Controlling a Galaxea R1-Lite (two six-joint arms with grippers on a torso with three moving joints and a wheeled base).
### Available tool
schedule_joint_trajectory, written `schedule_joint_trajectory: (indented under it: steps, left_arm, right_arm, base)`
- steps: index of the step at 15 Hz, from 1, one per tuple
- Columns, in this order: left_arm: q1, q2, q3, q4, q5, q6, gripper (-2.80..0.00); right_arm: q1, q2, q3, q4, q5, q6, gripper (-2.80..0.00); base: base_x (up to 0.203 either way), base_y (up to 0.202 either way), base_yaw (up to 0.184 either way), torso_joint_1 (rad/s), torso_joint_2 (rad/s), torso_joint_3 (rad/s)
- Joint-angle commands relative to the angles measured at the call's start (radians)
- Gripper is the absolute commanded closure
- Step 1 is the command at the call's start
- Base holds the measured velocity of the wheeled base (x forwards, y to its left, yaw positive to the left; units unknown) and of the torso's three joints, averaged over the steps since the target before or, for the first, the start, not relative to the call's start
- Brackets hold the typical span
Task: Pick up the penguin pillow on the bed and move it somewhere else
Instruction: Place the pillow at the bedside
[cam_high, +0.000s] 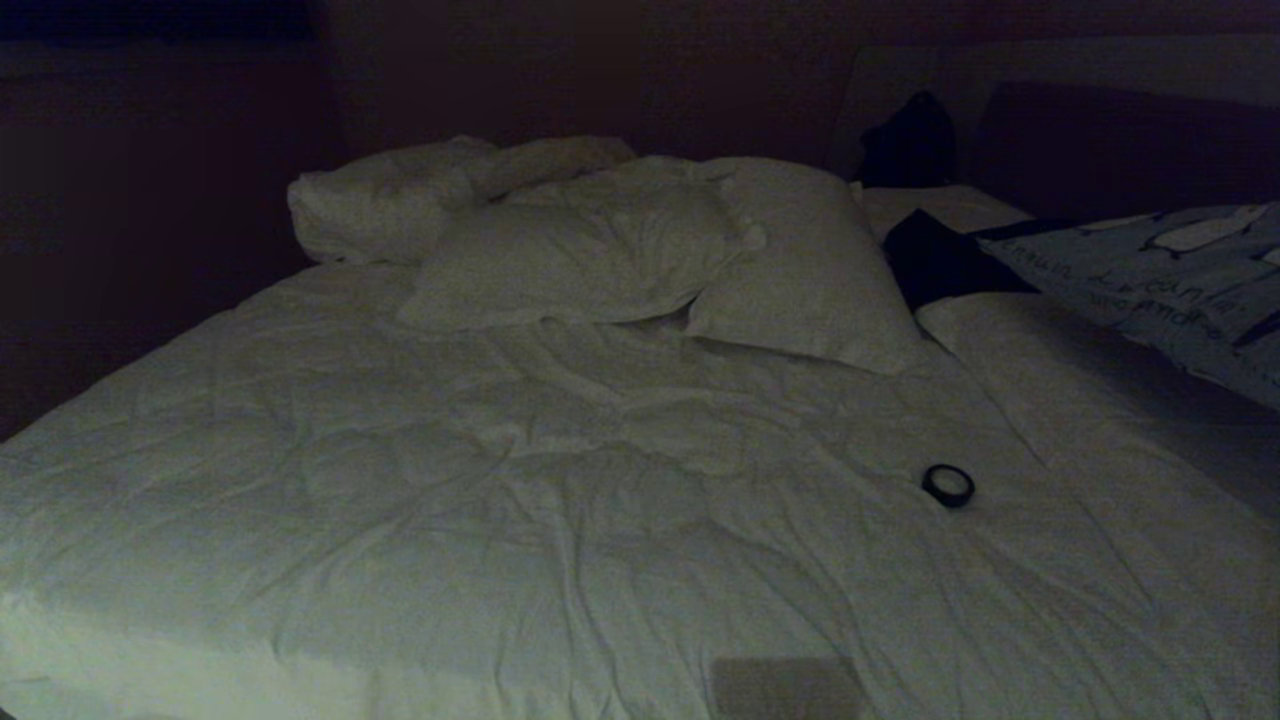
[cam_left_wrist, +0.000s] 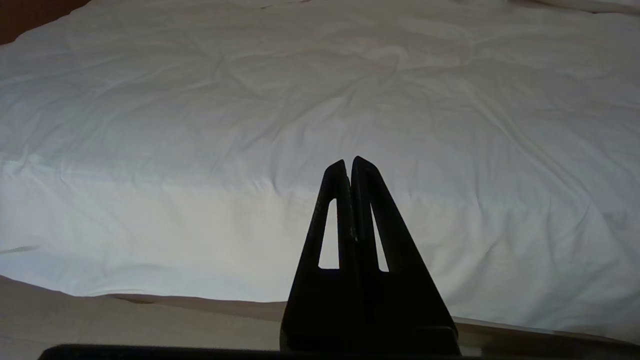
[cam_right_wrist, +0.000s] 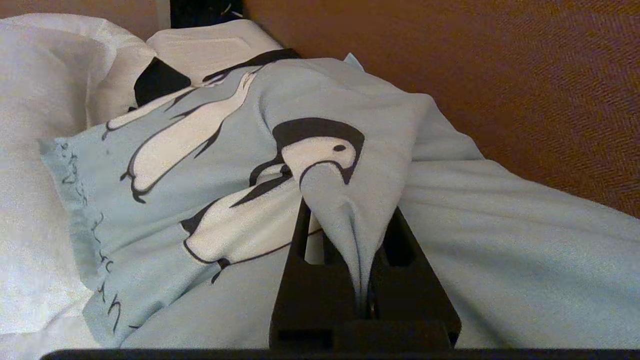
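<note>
The penguin pillow (cam_high: 1150, 275) is light grey-blue with black-and-white penguins and black lettering. It shows at the far right of the bed (cam_high: 400, 480), cut off by the picture's edge, with a dark shadow on the duvet under it. In the right wrist view my right gripper (cam_right_wrist: 350, 220) is shut on a pinched fold of the penguin pillow (cam_right_wrist: 210, 150), and the cloth drapes over its tips. That gripper is outside the head view. My left gripper (cam_left_wrist: 350, 162) is shut and empty, hanging over the near edge of the bed (cam_left_wrist: 200, 125).
Two white pillows (cam_high: 580, 250) (cam_high: 810, 280) and a bunched duvet roll (cam_high: 400, 200) lie at the head of the bed. A small black ring (cam_high: 948, 485) sits on the duvet. Dark cloth (cam_high: 940, 260) lies beside the penguin pillow. A brown wall (cam_right_wrist: 500, 75) stands close behind it.
</note>
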Motion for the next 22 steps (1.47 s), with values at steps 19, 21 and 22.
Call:
schedule_joint_trajectory:
  steps: [19,21,22]
  left_arm:
    - [0.000,0.000,0.002,0.000,-0.001,0.000,0.00]
    - [0.000,0.000,0.002,0.000,-0.001,0.000,0.00]
    - [0.000,0.000,0.002,0.000,0.000,0.000,0.00]
  right_arm:
    - [0.006,-0.010,-0.024,0.163,-0.127,-0.090,0.00]
    - [0.006,-0.006,-0.019,0.162,-0.125,-0.092,0.00]
    - [0.006,-0.004,-0.018,0.162,-0.125,-0.093,0.00]
  base:
    - [0.000,0.000,0.000,0.000,0.00,0.000]
    - [0.000,0.000,0.000,0.000,0.00,0.000]
    - [0.000,0.000,0.000,0.000,0.00,0.000]
